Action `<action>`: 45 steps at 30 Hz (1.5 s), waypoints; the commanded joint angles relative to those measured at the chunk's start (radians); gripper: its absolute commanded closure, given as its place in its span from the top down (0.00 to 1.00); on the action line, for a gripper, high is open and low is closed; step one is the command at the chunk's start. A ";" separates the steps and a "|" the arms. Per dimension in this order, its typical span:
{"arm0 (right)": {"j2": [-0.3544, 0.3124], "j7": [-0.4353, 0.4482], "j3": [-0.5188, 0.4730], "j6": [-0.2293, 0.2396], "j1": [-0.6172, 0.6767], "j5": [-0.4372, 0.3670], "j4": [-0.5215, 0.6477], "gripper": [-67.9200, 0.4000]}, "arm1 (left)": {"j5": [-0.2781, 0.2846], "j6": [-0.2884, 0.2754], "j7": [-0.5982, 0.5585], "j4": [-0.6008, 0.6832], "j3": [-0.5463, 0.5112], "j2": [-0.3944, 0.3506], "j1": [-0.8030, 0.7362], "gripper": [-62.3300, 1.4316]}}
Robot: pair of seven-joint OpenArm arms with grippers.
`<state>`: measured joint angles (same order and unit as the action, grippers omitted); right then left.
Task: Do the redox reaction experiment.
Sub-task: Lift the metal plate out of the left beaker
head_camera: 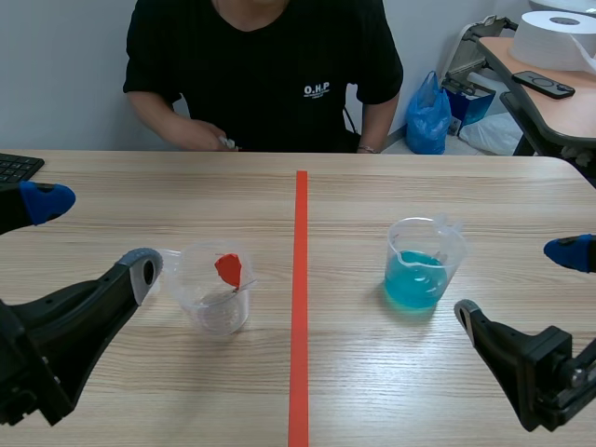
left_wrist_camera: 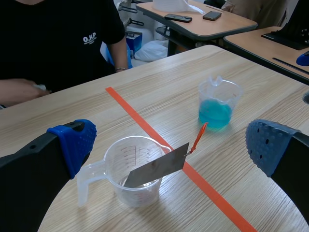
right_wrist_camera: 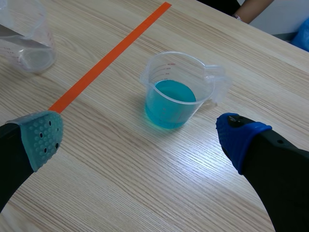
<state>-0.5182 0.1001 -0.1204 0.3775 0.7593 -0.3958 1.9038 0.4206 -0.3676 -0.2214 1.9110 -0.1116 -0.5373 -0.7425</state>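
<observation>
**Grippers both released, nothing in hand**

Left gripper (left_wrist_camera: 171, 142) stood spread wide and empty. The clear beaker (left_wrist_camera: 133, 176) sat just ahead of it, untouched, at about 11 o'clock from the robot. A grey metal strip (left_wrist_camera: 154, 169) leaned inside, its red tag (left_wrist_camera: 198, 137) jutting over the rim toward 3 o'clock. Probably propped that way so the tagged end stayed free for a pinch.

Right gripper (right_wrist_camera: 141, 136) was likewise wide apart, holding nothing. The blue-solution beaker (right_wrist_camera: 170, 104) stood ahead of it at 1 o'clock, handle turned toward 2 o'clock.

One vessel sat on each side of the orange tape line (head_camera: 300, 307), seemingly one per arm. Strip not yet in the solution.
</observation>
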 commanded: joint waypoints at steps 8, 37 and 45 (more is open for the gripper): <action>-0.005 0.034 -0.003 -0.004 -0.011 -0.008 0.019 1.00 | 0.006 -0.001 -0.033 0.014 -0.006 0.005 -0.002 1.00; -0.005 0.041 -0.003 0.008 -0.011 -0.007 0.019 1.00 | 0.003 -0.001 -0.047 0.014 -0.006 0.007 -0.002 1.00; -0.005 0.041 -0.003 0.012 -0.011 -0.007 0.019 1.00 | 0.003 -0.001 -0.051 0.014 -0.006 0.007 -0.003 1.00</action>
<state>-0.5182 0.1265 -0.1204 0.3889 0.7593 -0.3958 1.9038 0.4198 -0.3676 -0.2539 1.9110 -0.1116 -0.5373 -0.7425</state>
